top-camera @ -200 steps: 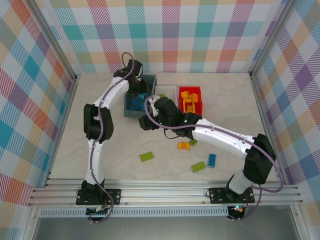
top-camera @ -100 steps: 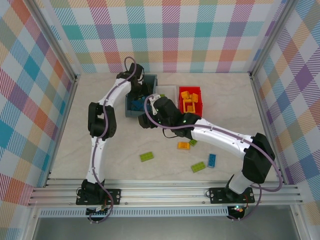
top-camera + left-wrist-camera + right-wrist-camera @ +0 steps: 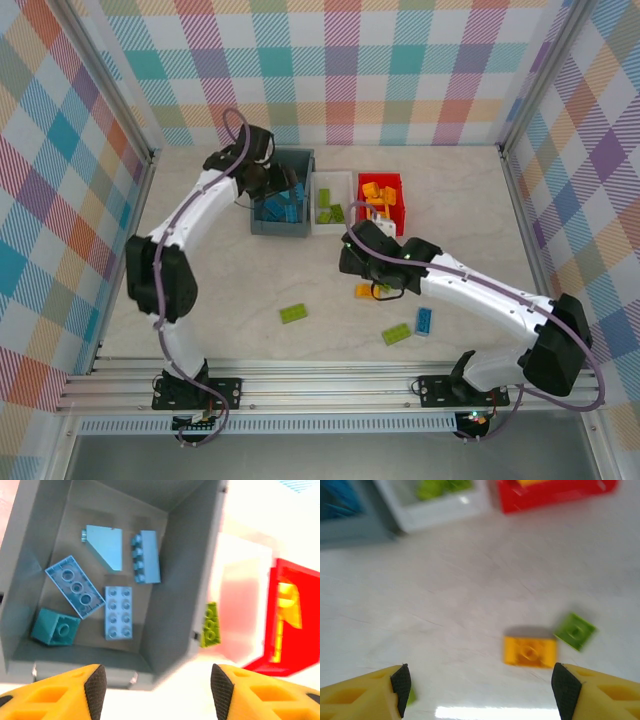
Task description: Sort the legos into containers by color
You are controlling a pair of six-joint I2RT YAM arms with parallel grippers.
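Where the top view took in both arms, the left gripper [image 3: 270, 182] hung over the 9 o'clock side of the grey-blue bin [image 3: 280, 226]. The right gripper [image 3: 374, 274] hung above the table [image 3: 200, 270] with an orange brick [image 3: 366, 292] at its 6 o'clock. I could not tell either finger gap from there. The white bin [image 3: 331, 231] and the red bin [image 3: 361, 205] stood in a row at 3 o'clock of the grey-blue one.

In the left wrist view, the left gripper [image 3: 157, 685] stood wide apart and held nothing, its fingertips [image 3: 95, 682] cut off at 6 o'clock. Five blue bricks [image 3: 118, 612] lay in the grey-blue bin [image 3: 185, 580]. At 3 o'clock a lime brick [image 3: 210, 625] lay in the washed-out white bin [image 3: 242, 570]. Beyond it the red bin [image 3: 295, 650] was cropped and its orange contents were smeared.

In the right wrist view, the right gripper [image 3: 480, 685] was likewise spread wide and empty above the table [image 3: 445, 590]. The orange brick [image 3: 529, 651] lay toward 5 o'clock, a small green brick [image 3: 575, 630] just beside it at 2 o'clock. All three bins ran along 12 o'clock, blurred and cut off.
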